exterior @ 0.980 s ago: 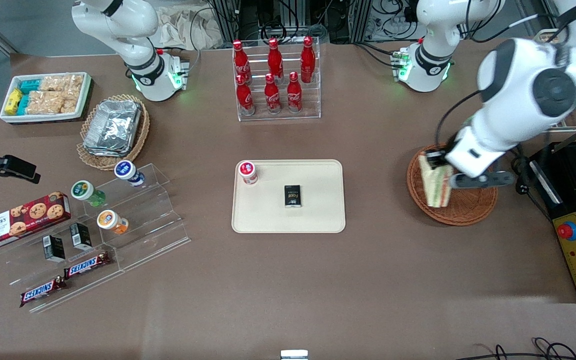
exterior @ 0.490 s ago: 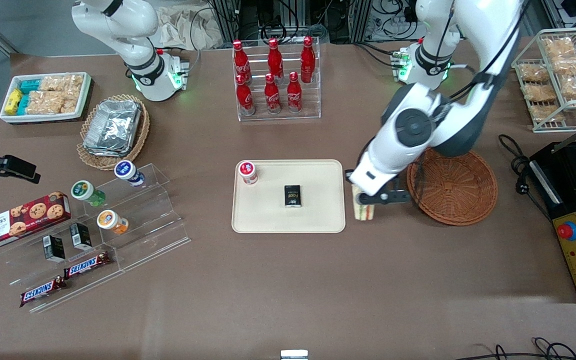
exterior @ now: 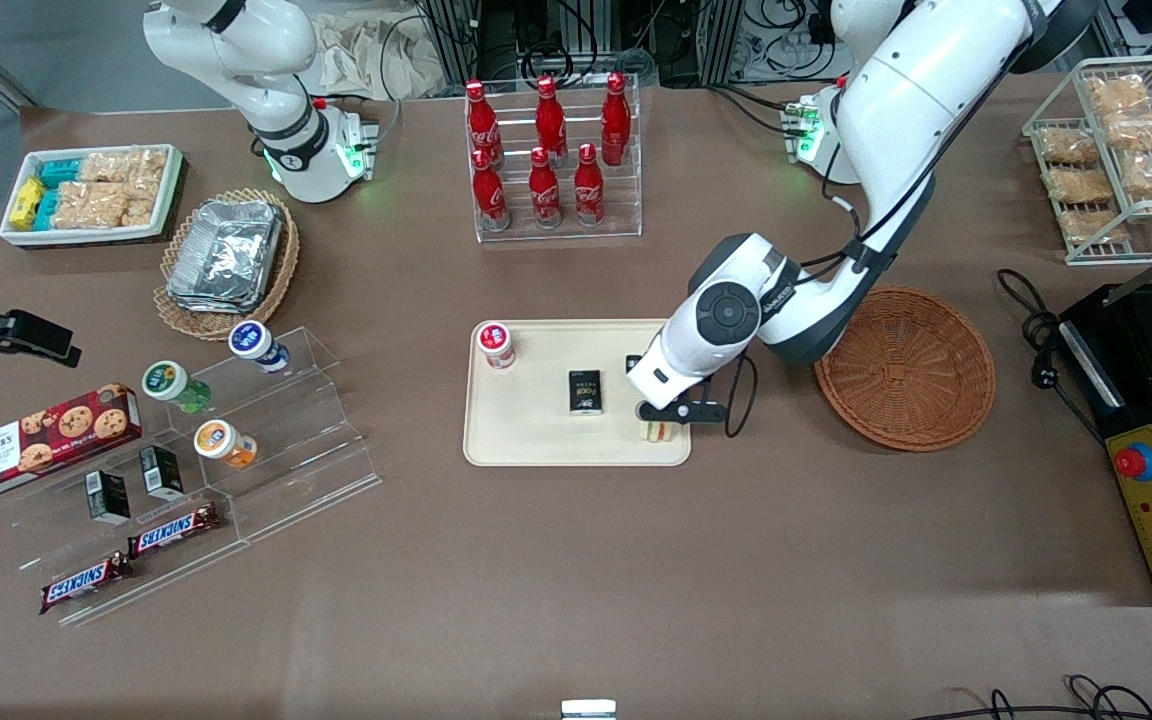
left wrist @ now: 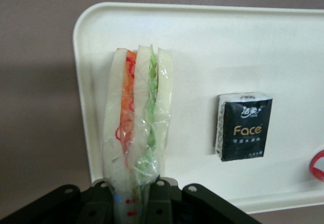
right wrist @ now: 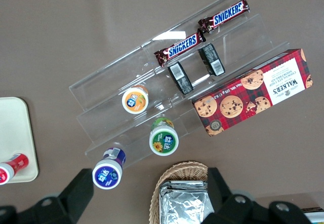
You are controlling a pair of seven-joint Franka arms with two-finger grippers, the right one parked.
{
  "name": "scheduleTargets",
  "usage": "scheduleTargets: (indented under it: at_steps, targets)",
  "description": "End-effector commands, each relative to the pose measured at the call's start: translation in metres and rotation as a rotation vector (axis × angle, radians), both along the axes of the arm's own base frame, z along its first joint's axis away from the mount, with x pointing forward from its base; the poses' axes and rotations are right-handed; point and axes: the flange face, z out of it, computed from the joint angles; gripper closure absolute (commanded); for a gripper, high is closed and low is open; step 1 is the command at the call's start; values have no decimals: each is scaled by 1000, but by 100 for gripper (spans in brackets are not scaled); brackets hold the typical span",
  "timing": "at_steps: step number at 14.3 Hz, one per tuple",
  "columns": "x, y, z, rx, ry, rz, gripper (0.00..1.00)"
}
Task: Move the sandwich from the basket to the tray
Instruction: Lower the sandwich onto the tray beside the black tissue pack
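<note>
My pincer (exterior: 664, 420) hung over the corner of the tray (exterior: 536, 440) nearest the basket (exterior: 904, 368), at the tray's edge closest to the front camera, and it was clamped on the sandwich (exterior: 654, 431). From my wrist camera, the sandwich (left wrist: 136, 133) stood out from between my fingers (left wrist: 104, 203), wrapped in clear film, with orange filling in one layer and green in the other between its white slices. It sat above the tray (left wrist: 202, 46) close to the rounded corner; I could not tell whether its tip touched the surface. A small black tissue pack (left wrist: 243, 126) lay flat on the tray beside the sandwich, apart from it. In the front view, a red-capped bottle (exterior: 496, 344) lay at the tray's corner toward the parked arm's end. The basket stood on the table near the tray, toward my own end, with nothing in it.
</note>
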Motion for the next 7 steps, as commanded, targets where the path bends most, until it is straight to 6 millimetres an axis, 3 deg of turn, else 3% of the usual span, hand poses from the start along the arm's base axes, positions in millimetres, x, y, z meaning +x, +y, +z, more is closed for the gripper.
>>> scheduleTargets:
  at_steps: [1,2,3,5,7]
  targets:
    - [3,-8,-4,11,-24,2,81]
    - [2,-10,-6,17,-27,-3,37]
    - [2,-10,-6,17,-27,-2,0]
    - [7,-2,-7,28,-6,96,0]
    - [15,0,21,34,-19,251,0]
